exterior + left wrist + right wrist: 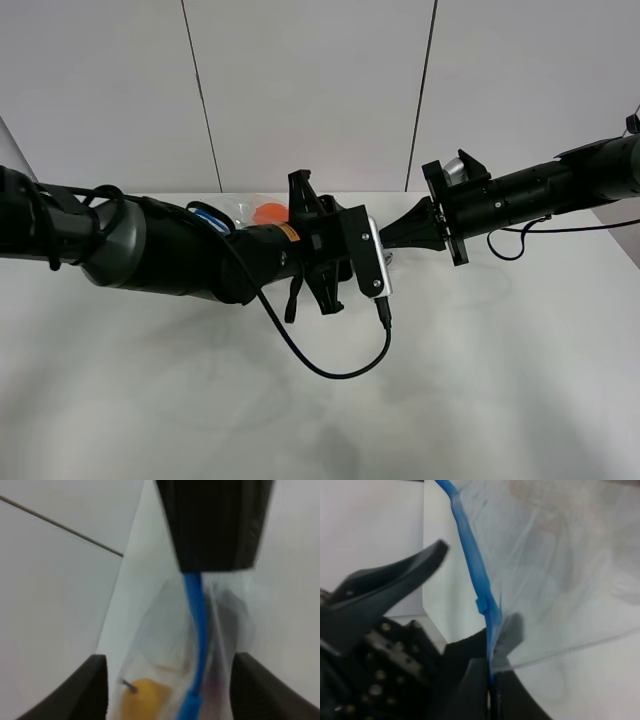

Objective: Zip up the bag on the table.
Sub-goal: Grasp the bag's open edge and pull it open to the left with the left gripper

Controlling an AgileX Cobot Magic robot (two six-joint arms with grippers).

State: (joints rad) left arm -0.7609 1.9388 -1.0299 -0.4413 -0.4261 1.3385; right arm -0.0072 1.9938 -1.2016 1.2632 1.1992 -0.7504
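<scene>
The clear plastic bag (243, 210) is held up over the white table (480, 380), mostly hidden behind my left arm; its orange (268, 212) shows. In the left wrist view the blue zip strip (196, 625) runs between my left gripper's (171, 660) wide-apart fingers, with the yellow pear (142, 697) inside the bag. My right gripper (490, 680) is shut on the blue zip strip (470, 560) at the bag's end. In the high view the right gripper (388, 238) meets the left gripper (320, 240) at mid-table.
A black cable (330, 365) loops from the left wrist camera (375, 265) over the table. A grey panelled wall (310, 90) stands just behind the table's back edge. The right arm (540, 190) reaches in from the right.
</scene>
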